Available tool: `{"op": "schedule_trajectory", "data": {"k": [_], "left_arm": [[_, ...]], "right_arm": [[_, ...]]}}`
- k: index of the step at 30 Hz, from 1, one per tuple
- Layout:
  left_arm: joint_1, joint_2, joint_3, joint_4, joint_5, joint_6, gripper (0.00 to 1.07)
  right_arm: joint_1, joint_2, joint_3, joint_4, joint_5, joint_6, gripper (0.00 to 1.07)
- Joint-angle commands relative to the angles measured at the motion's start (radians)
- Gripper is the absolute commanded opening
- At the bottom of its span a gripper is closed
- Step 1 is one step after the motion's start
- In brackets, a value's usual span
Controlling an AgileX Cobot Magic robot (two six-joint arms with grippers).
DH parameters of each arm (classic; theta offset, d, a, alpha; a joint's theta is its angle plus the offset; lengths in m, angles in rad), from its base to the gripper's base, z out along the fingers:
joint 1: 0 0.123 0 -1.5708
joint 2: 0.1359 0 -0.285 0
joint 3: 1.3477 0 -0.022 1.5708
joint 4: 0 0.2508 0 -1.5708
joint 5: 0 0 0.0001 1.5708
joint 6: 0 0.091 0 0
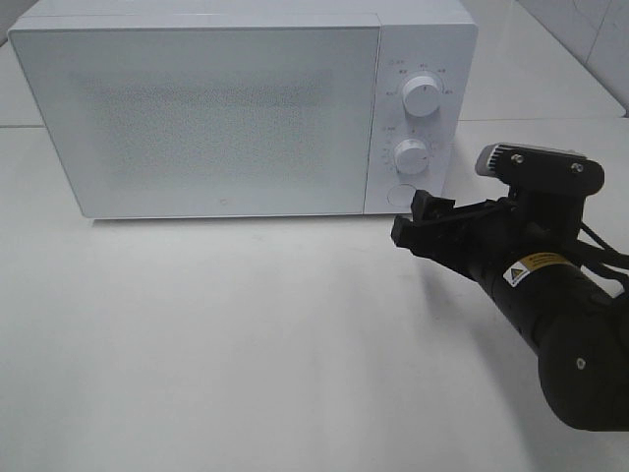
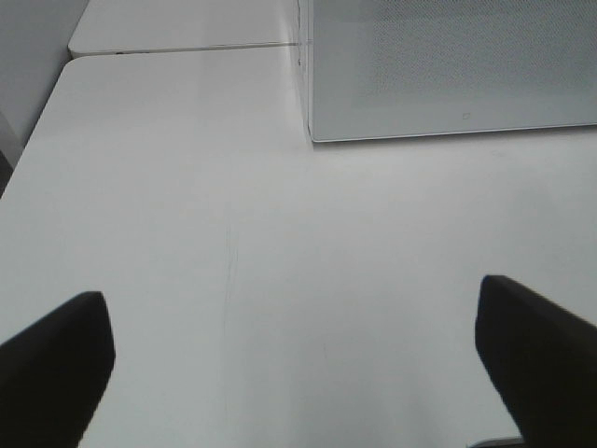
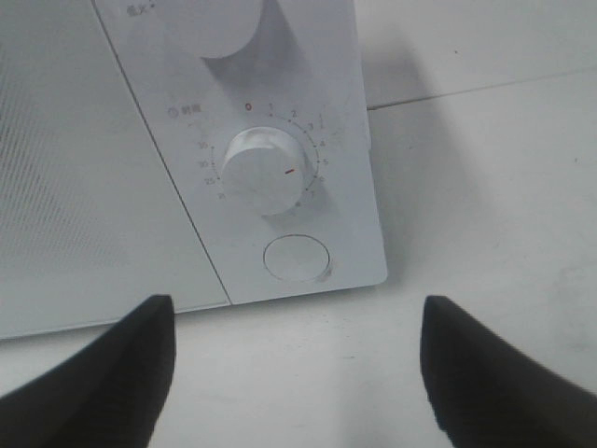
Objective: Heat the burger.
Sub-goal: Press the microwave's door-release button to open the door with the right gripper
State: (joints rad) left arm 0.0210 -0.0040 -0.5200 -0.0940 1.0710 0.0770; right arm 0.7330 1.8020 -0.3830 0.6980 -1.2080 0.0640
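The burger is out of view. A white microwave (image 1: pixel 197 108) stands at the back of the table with its door shut. My right gripper (image 1: pixel 421 221) is open and empty just in front of the control panel, below the lower dial (image 1: pixel 411 156) and near the round door button (image 1: pixel 400 195). The right wrist view shows that gripper (image 3: pixel 297 322) facing the lower dial (image 3: pixel 264 171) and the button (image 3: pixel 297 259). My left gripper (image 2: pixel 291 308) is open over bare table, with the microwave's (image 2: pixel 448 65) front corner ahead of it. It does not show in the exterior high view.
An upper dial (image 1: pixel 422 95) sits above the lower one on the panel. The white table (image 1: pixel 246 344) stretches in front of the microwave. A seam between two tabletops (image 2: pixel 187 49) runs behind the microwave's left side.
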Motion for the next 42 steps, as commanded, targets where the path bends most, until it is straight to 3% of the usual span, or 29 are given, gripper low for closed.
{"op": "schedule_trajectory", "data": {"k": [1, 6, 7, 9, 11, 22, 34, 42], "left_arm": [[0.001, -0.024, 0.004, 0.0, -0.003, -0.001, 0.98], [0.001, -0.024, 0.004, 0.0, -0.003, -0.001, 0.98], [0.001, -0.024, 0.004, 0.0, -0.003, -0.001, 0.98], [0.001, -0.024, 0.004, 0.0, -0.003, -0.001, 0.98], [0.001, -0.024, 0.004, 0.0, -0.003, -0.001, 0.98], [0.001, -0.024, 0.004, 0.0, -0.003, -0.001, 0.98], [0.001, -0.024, 0.004, 0.0, -0.003, -0.001, 0.98], [0.001, -0.024, 0.004, 0.0, -0.003, -0.001, 0.98]], "right_arm": [[0.003, 0.0, -0.007, -0.004, -0.084, 0.147, 0.68], [0.003, 0.0, -0.007, -0.004, -0.053, 0.478, 0.57], [0.003, 0.0, -0.007, -0.004, -0.042, 0.627, 0.51], [0.003, 0.0, -0.007, -0.004, -0.041, 0.684, 0.47], [0.003, 0.0, -0.007, -0.005, -0.034, 0.857, 0.37], [0.003, 0.0, -0.007, 0.023, -0.003, 1.272, 0.03], [0.002, 0.001, -0.023, 0.059, 0.088, 1.34, 0.0], [-0.055, 0.003, -0.075, 0.047, 0.113, 1.263, 0.0]]}}
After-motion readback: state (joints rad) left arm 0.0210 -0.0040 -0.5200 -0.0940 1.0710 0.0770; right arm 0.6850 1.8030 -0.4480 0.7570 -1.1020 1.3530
